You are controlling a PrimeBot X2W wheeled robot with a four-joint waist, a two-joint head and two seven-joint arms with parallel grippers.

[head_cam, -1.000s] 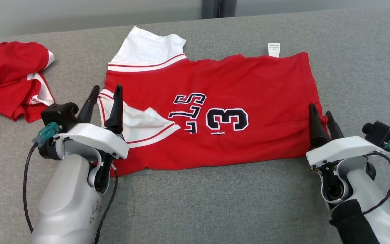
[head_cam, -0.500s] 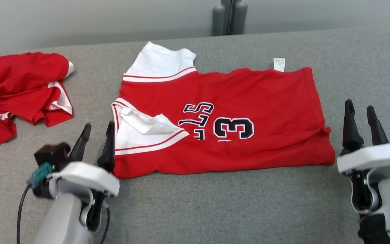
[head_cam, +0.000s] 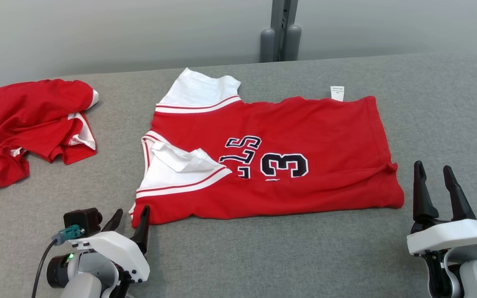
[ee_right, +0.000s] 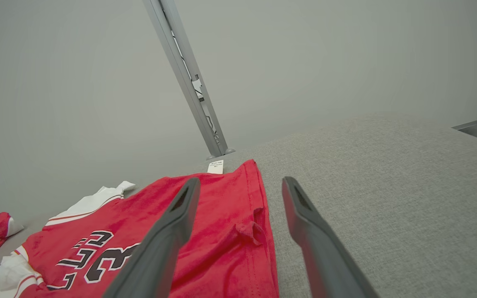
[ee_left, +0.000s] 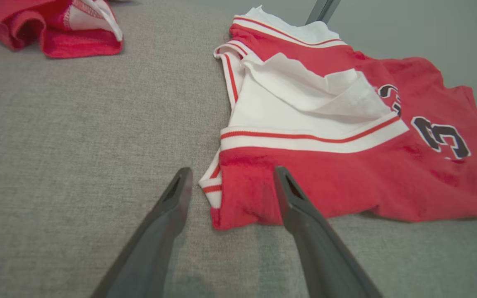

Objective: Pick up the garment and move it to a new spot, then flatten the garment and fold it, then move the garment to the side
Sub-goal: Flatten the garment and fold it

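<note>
1. The red jersey (head_cam: 288, 136) lies partly folded in the middle of the grey table (head_cam: 263, 256), number side up (one white sleeve is flopped over onto the red).
2. The left gripper (head_cam: 131, 211) is wide open and holds nothing. Its tips sit just beside the jersey's near left corner.
3. The right gripper (head_cam: 433, 166) is wide open and empty too, near the jersey's right edge.
4. Another red shirt (head_cam: 27, 124) lies crumpled at the far left.

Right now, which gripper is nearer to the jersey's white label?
Right. The right gripper is beside the jersey's right edge; the left gripper is at its near-left corner, diagonally opposite the label.
</note>
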